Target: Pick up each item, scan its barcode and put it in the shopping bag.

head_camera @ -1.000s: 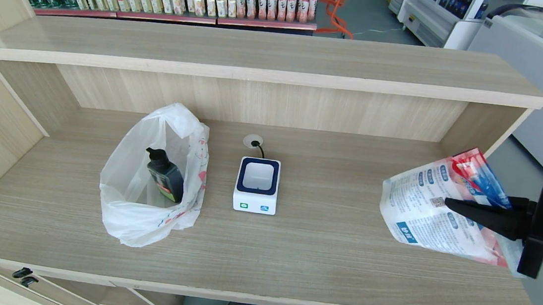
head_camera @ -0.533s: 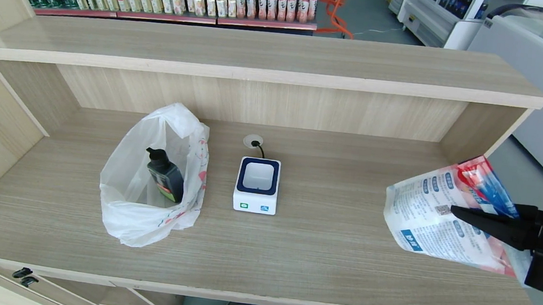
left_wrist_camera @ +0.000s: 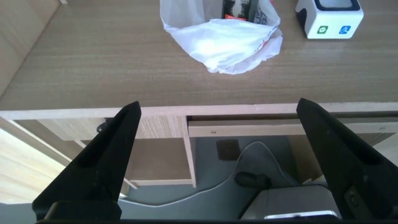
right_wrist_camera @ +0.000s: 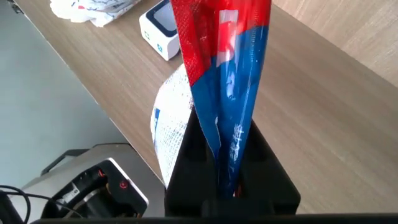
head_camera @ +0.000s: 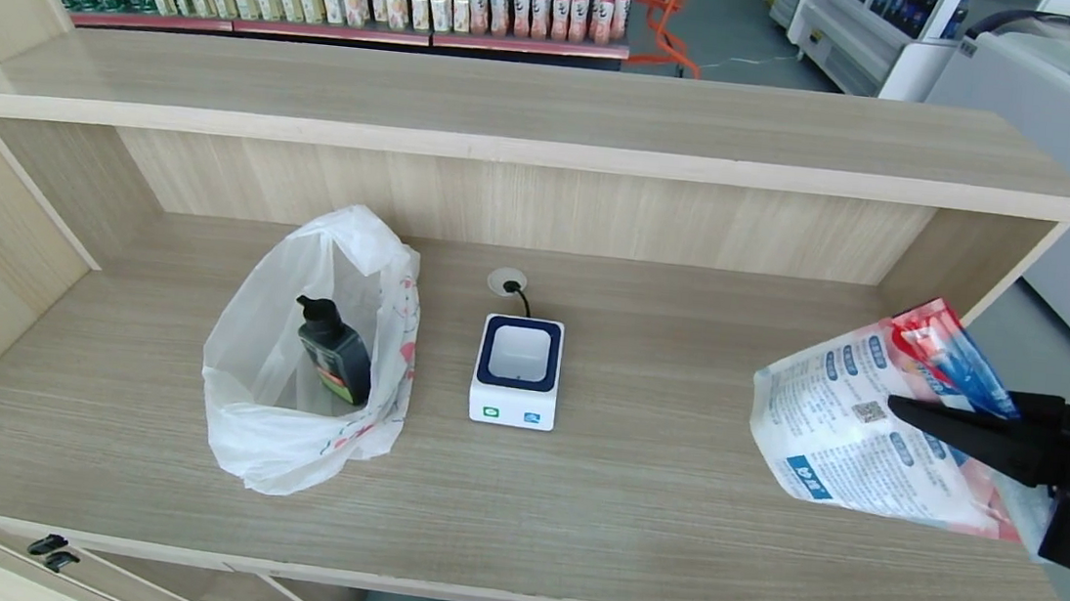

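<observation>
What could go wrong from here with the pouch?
The right gripper holds the pouch by one end at the right end of the counter; it might slip and fall off. Its printed side faces up, like the scanner window, so scanning needs a turn. The bag mouth sags and may catch it.

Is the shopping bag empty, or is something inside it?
Not empty: a dark bottle sits inside the open shopping bag.

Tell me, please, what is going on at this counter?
The robot is working a checkout. Its right tool is shut on a printed packet, held above the right end of the counter, not yet at the scanner in the middle. The shopping bag, left of the scanner, holds a dark bottle. The left tool hangs open before the counter's front edge.
</observation>
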Controlling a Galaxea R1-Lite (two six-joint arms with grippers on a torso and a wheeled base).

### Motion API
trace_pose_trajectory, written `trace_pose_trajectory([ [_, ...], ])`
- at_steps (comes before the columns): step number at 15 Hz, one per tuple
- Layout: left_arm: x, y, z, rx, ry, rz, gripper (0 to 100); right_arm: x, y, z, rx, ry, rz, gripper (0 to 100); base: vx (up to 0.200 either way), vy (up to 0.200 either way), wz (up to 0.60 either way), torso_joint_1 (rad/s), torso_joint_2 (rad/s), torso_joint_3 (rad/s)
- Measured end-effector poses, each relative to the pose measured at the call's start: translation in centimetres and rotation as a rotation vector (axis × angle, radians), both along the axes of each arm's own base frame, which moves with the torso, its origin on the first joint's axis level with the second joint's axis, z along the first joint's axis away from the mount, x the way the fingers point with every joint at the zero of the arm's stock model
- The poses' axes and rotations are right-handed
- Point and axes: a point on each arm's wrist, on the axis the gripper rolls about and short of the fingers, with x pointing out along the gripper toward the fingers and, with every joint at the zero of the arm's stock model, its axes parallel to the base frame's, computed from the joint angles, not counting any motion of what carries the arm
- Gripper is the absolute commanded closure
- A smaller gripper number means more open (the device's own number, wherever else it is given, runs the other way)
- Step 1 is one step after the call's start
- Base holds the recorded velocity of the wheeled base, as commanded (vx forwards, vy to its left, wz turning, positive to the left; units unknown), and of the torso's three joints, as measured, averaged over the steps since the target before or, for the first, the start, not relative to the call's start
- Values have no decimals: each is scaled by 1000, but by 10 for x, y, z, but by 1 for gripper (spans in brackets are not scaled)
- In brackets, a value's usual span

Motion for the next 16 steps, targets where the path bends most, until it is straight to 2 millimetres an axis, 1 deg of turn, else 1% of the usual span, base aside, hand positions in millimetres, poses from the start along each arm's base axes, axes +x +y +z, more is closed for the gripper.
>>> trace_pose_trajectory([
  [5,0,0,0,0,-1,1,0,1,0,1,2,2,-2,100,0,200,0,4,1,1],
  [10,0,0,0,-1,0,0,0,12,2,10,5,-15,-2,100,0,200,0,-1,2,3],
  [14,0,0,0,-1,0,0,0,33,6,22,6,-38,3,100,0,0,0,0,0,0],
  [16,0,0,0,0,-1,1,0,49,9,28,11,-68,0,100,0,0,0,0,0,0],
])
